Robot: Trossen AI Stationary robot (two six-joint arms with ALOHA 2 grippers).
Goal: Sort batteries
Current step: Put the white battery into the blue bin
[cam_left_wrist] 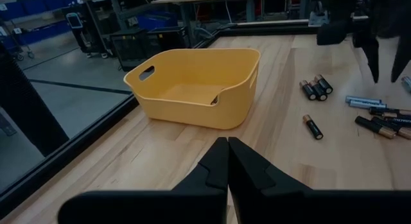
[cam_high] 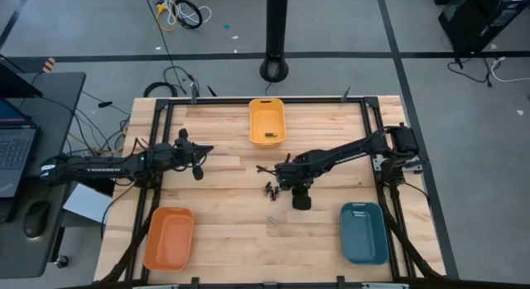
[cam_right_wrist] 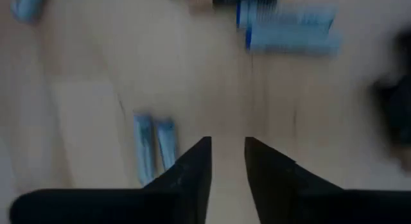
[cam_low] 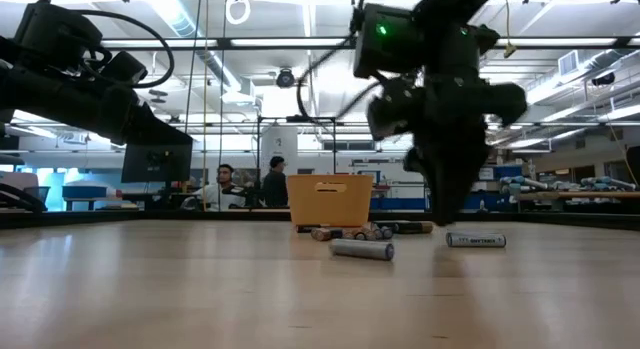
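Near the front edge sit an orange bin [cam_high: 169, 238] and a teal bin [cam_high: 363, 232], then mid-table batteries [cam_high: 271, 190] beside the slightly parted, empty right gripper [cam_high: 300, 199], the closed left gripper [cam_high: 199, 161] toward the left edge, and a yellow bin [cam_high: 267, 121] holding something dark at the far edge.

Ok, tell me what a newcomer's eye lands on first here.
The right gripper hangs open, pointing down just over the scattered batteries at the table's middle. Then the three bins: a yellow bin at the far edge, an orange bin near left, a teal bin near right.
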